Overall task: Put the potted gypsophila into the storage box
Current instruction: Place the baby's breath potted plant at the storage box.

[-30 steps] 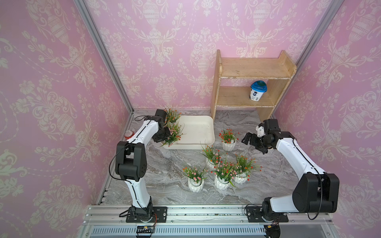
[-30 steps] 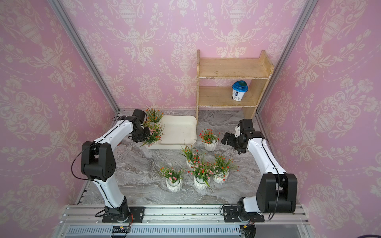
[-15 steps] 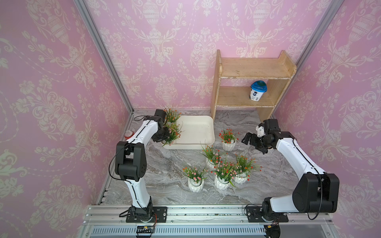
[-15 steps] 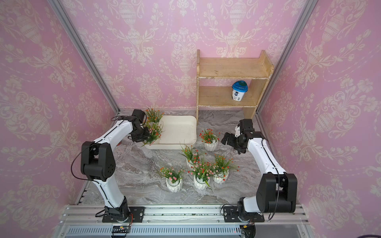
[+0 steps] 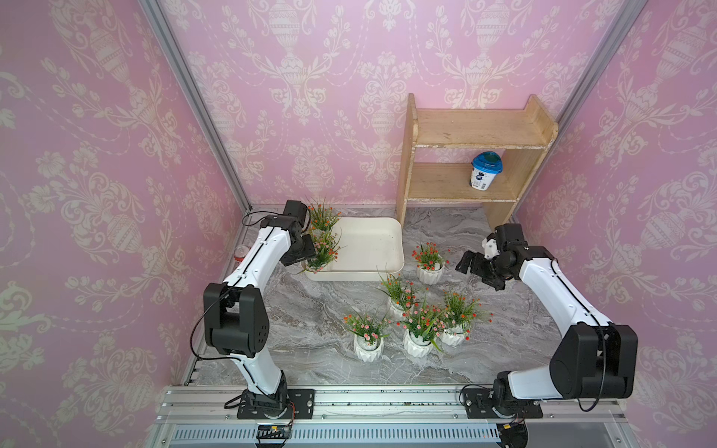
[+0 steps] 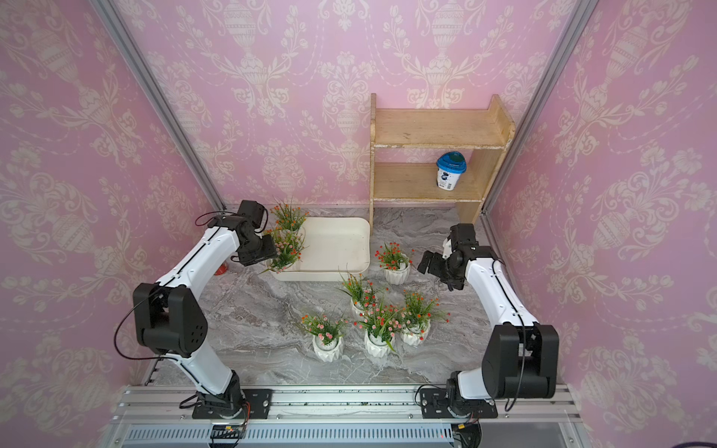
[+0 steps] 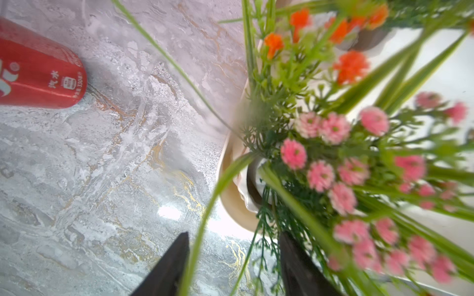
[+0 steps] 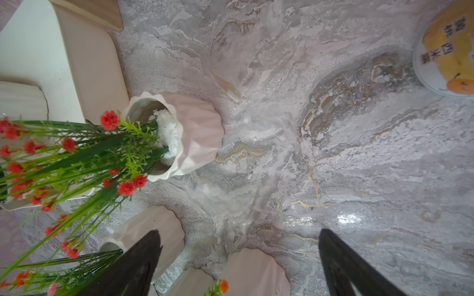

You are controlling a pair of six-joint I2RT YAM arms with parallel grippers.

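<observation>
Cream storage box [image 5: 368, 240] with potted gypsophila [image 5: 324, 252] inside; left claw [image 7: 233, 234] agape beside it, right claw [image 8: 239, 232] likewise.

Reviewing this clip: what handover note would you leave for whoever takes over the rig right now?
Left hand: open, at the near-corner plant, not gripping it.
Right hand: open, empty, beside the red-flowered pot nearest the box.
Done: two potted gypsophila stand in the storage box, the near-corner one and the far-corner plant.
To do: five pots on the table, the red-flowered one and a cluster of four.
</observation>
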